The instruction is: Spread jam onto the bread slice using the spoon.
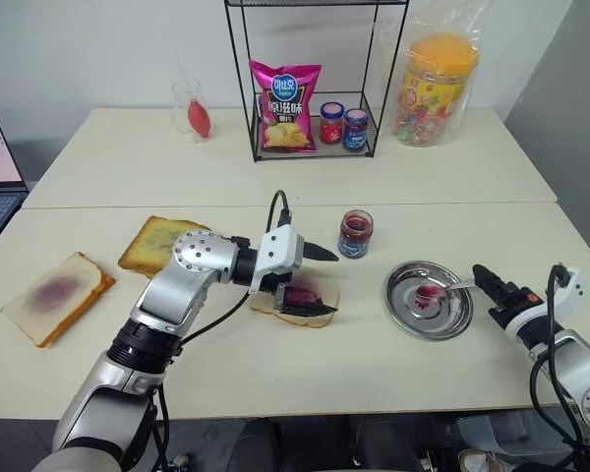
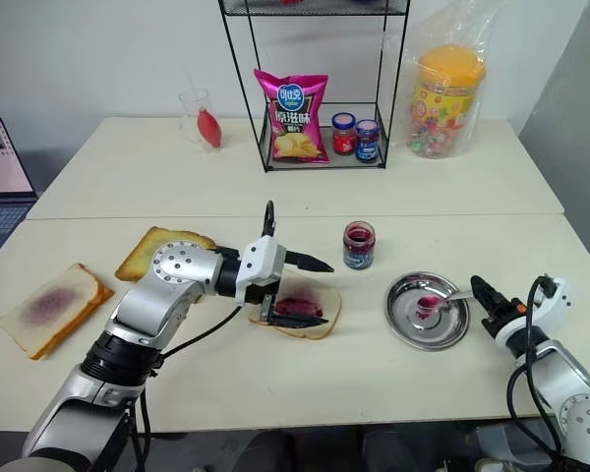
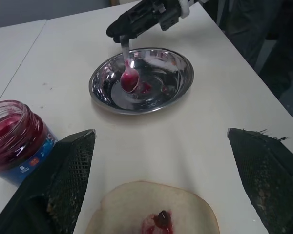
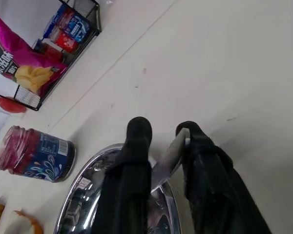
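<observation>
your right gripper [image 4: 162, 134] sits at the rim of the metal dish [image 1: 403, 310], fingers parted a bit w/ the spoon [image 3: 128, 73] handle between them; can't tell if they grip it or just bracket it, looks like a loose hold at best. spoon bowl rests inside the dish, smeared red-purple, w/ a few jam spots on the dish floor. your left gripper [image 3: 161, 187] is spread wide, holding nothing, straddling the bread slice [image 1: 320, 295] w/ one finger either side of it, hovering well above. bread slice lies near table centre, btwn the dish and the two other slices on the left; it carries a dark red-purple patch in the middle, crust margin bare. jam [image 1: 355, 234] jar stands open just behind the slice, apart from both grippers, part full. my read: scoop + spread are largely done, spoon is parked or being parked in the dish. what's left is at most letting go of the spoon and clearing both arms; coverage is central only, so judge if you want another pass.
</observation>
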Controlling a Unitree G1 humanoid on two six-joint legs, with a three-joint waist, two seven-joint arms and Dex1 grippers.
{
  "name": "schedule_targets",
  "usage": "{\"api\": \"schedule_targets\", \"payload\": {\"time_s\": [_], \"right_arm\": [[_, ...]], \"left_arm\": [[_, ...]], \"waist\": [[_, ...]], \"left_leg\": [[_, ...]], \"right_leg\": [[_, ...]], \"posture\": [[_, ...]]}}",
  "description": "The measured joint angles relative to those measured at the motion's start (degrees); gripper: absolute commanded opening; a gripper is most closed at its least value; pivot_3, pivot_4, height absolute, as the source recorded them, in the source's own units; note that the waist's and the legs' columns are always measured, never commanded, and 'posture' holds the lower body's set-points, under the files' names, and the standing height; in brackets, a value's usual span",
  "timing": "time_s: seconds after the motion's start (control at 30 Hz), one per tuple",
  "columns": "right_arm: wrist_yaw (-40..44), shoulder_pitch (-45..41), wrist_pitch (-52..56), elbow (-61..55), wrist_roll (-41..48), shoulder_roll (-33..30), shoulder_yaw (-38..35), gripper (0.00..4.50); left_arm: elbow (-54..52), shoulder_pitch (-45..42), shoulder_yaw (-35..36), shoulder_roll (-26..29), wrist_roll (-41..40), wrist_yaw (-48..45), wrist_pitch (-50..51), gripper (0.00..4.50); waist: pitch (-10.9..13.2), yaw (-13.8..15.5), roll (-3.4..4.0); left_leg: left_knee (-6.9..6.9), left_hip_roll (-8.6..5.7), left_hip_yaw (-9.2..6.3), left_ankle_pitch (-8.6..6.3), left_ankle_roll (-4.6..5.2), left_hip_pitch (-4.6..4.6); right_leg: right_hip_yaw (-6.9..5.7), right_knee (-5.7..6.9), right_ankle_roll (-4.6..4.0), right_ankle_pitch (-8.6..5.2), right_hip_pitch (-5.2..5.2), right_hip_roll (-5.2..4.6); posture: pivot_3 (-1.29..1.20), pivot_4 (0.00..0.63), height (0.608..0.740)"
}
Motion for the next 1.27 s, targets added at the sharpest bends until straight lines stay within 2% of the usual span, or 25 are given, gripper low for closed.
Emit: {"api": "schedule_targets", "payload": {"time_s": [0.1,0.23,0.37,0.43,0.6,0.8,0.93,1.03,1.13,1.27], "right_arm": [[-0.2,-0.2,0.0,0.1,0.1,0.4,-0.9,2.68],[-1.2,-0.8,0.0,0.2,0.9,1.2,-1.9,3.34],[-1.5,-0.8,0.3,0.2,1.0,1.0,-3.1,4.26],[-1.3,-0.8,0.8,0.2,0.8,0.3,-3.2,4.49],[0.0,-0.1,2.0,0.1,-1.5,-2.6,-3.3,4.49],[8.6,5.2,4.2,-2.3,-8.8,-16.3,-5.9,4.49],[18.3,6.3,6.2,-7.6,-12.1,-26.3,-5.9,4.49],[30.8,11.3,10.6,-12.6,-10.5,-34.3,-7.1,4.49],[41.7,14.9,14.1,-17.8,-8.5,-38.4,-8.5,4.49],[46.2,14.1,14.5,-20.8,-9.7,-38.7,-6.2,4.49]], "left_arm": [[-0.6,0.8,0.0,0.0,0.0,0.2,0.4,4.50],[-0.9,1.3,0.1,0.1,-0.2,0.5,0.7,4.50],[-1.3,1.6,0.4,0.7,-0.3,0.5,0.9,4.50],[-1.4,1.6,0.5,0.9,-0.3,0.6,1.0,4.50],[-1.4,1.6,2.1,1.9,-0.7,1.3,2.1,4.50],[1.3,1.2,10.7,8.5,-3.6,3.3,9.0,4.50],[3.4,2.1,14.5,14.3,-3.5,4.1,11.1,4.50],[3.4,8.7,18.9,20.8,-3.3,4.1,12.3,4.50],[1.5,16.2,23.1,23.4,-4.6,3.6,14.8,4.50],[-1.8,23.0,26.7,24.0,-6.4,4.0,16.9,4.50]], "waist": [[0.0,0.2,0.00],[0.0,0.3,0.00],[0.0,0.3,0.01],[0.0,0.3,0.01],[0.0,0.3,0.01],[0.1,0.1,0.14],[0.1,0.0,0.15],[0.1,0.0,0.16],[0.1,0.5,-0.01],[0.1,1.4,-0.37]], "left_leg": [[0.00,0.00,0.00,0.00,0.00,-0.02],[0.00,0.00,0.00,0.00,0.00,-0.02],[0.00,0.00,0.00,0.00,0.00,-0.01],[0.00,0.00,0.00,0.00,0.00,-0.01],[0.00,0.01,0.00,0.00,0.00,-0.01],[0.02,0.02,0.03,0.00,0.00,0.01],[-0.02,0.03,0.02,0.00,0.01,0.05],[-0.08,0.09,0.03,-0.01,0.02,0.05],[-0.05,0.07,-0.03,-0.02,0.01,-0.05],[0.07,0.07,-0.03,-0.02,-0.01,-0.06]], "right_leg": [[-0.01,-0.02,0.00,0.00,0.00,0.00],[0.00,-0.01,0.00,0.01,0.00,0.00],[0.00,-0.01,0.00,0.01,0.00,0.00],[0.00,-0.01,0.00,0.01,0.00,0.00],[-0.01,-0.01,0.00,0.00,0.00,0.00],[0.02,0.00,0.04,-0.02,-0.03,0.02],[0.01,-0.01,0.07,-0.01,-0.02,0.03],[0.00,-0.05,0.00,-0.07,-0.03,0.02],[-0.11,-0.11,0.02,-0.10,-0.02,-0.08],[-0.13,-0.15,0.11,-0.06,0.02,-0.17]], "posture": [[0.00,0.150,0.740],[0.00,0.150,0.740],[0.00,0.150,0.740],[0.00,0.150,0.740],[0.00,0.150,0.740],[0.00,0.150,0.740],[0.00,0.150,0.740],[0.00,0.150,0.740],[0.00,0.150,0.740],[0.00,0.150,0.740]]}}
